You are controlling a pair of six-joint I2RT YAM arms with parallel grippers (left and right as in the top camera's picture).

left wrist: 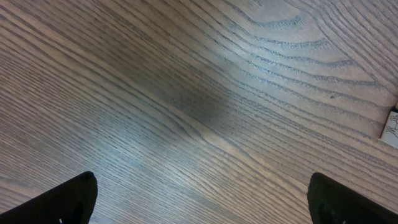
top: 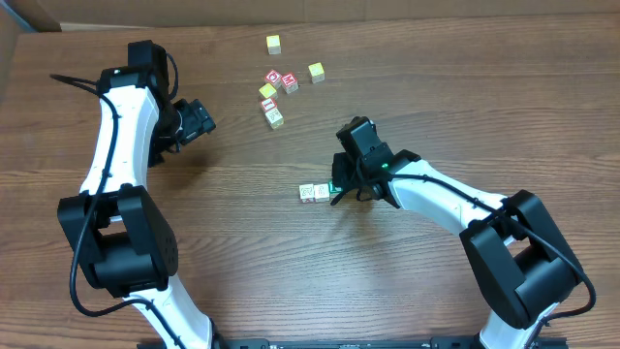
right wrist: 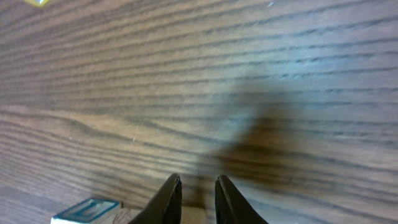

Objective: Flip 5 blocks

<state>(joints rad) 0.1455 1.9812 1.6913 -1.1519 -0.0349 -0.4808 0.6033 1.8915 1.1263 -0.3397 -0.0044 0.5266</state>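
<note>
Two pale blocks [top: 306, 193] [top: 322, 192] lie side by side in the middle of the table, and a green-faced block [top: 334, 188] touches them on the right. My right gripper [top: 341, 190] is down at that green-faced block. In the right wrist view its narrow jaws [right wrist: 198, 180] hold nothing, pale wood [right wrist: 199, 216] shows beyond the fingertips, and a teal-printed block [right wrist: 87, 210] lies to their left. A red-and-white block [top: 270, 104] and a pale block [top: 276, 117] sit further back. My left gripper [top: 199, 118] [left wrist: 205, 205] hangs wide open over bare wood.
At the back stand two yellow cubes [top: 274, 44] [top: 316, 72], two red-faced cubes [top: 274, 78] [top: 291, 85] and a yellowish cube [top: 267, 91]. A pale printed edge [left wrist: 392, 129] shows at the right border of the left wrist view.
</note>
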